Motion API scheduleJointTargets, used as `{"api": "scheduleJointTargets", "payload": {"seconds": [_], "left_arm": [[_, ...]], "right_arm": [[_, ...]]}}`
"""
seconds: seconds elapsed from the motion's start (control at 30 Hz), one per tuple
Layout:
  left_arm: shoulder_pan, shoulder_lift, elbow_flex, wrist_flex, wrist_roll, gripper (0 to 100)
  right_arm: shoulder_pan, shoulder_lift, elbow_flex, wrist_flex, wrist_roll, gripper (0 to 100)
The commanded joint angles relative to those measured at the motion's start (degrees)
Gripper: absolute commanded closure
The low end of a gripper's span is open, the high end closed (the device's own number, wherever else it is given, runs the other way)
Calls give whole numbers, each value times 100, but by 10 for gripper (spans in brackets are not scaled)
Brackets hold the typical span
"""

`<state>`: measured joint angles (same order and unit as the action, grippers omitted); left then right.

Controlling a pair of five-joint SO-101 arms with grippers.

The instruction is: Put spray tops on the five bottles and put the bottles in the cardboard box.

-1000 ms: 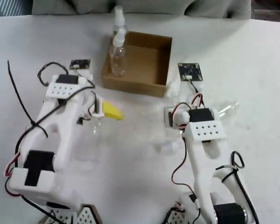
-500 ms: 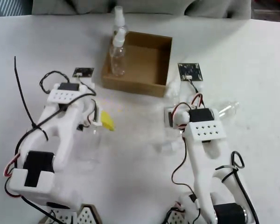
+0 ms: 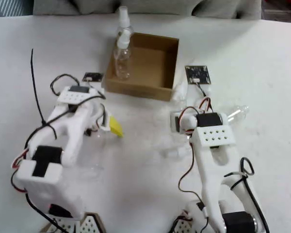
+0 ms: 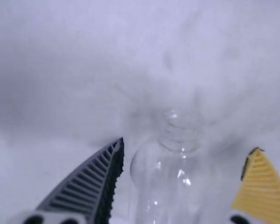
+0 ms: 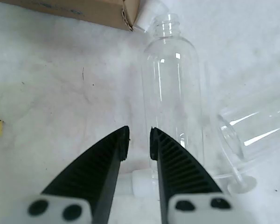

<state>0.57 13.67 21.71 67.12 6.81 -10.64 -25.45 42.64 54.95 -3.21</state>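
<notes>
1. The left gripper (image 4: 189, 145) is spread wide, its grey and yellow jaws on either side of an uncapped clear plastic bottle (image 4: 170, 186). The bottle is on the white table (image 3: 262, 58), apart from the brown cardboard box (image 3: 140, 90).
2. Closing off-centre could squirt the slick round body out or knock it aside.
3. The right gripper (image 5: 139, 129) is nearly together and seemingly empty, just beside a lying clear bottle (image 5: 177, 84). A nudge could roll it away.
</notes>
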Motion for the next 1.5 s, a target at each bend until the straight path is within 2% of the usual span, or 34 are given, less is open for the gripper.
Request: {"api": "scheduleJointTargets", "payload": {"seconds": [0.0, 0.13, 0.2, 0.3, 0.4, 0.63, 0.87, 1.1, 1.3, 1.47], "left_arm": [[4, 242, -598, 343, -88, 612], [48, 198, -589, 343, -88, 646], [57, 154, -589, 343, -97, 743], [66, 75, -589, 308, -378, 941], [92, 13, -554, 352, -527, 899], [119, -198, -510, 352, -536, 899], [101, -426, -475, 308, -536, 948], [119, -1270, 554, -686, -536, 947], [119, -2176, 1644, -1653, -571, 945], [119, -2343, 1952, -2022, -580, 946]], "right_arm": [[66, -180, -35, -92, 70, 943], [66, -180, -35, -92, 70, 943], [66, -180, -35, -92, 70, 943], [66, -180, -35, -92, 70, 943], [66, -180, -35, -92, 70, 943], [66, -180, -35, -92, 70, 943], [154, -189, -79, -92, 70, 940], [945, -171, -264, -347, 62, 940], [998, -119, -545, -787, 9, 943], [1007, 989, -1908, -365, -492, 940]]}}
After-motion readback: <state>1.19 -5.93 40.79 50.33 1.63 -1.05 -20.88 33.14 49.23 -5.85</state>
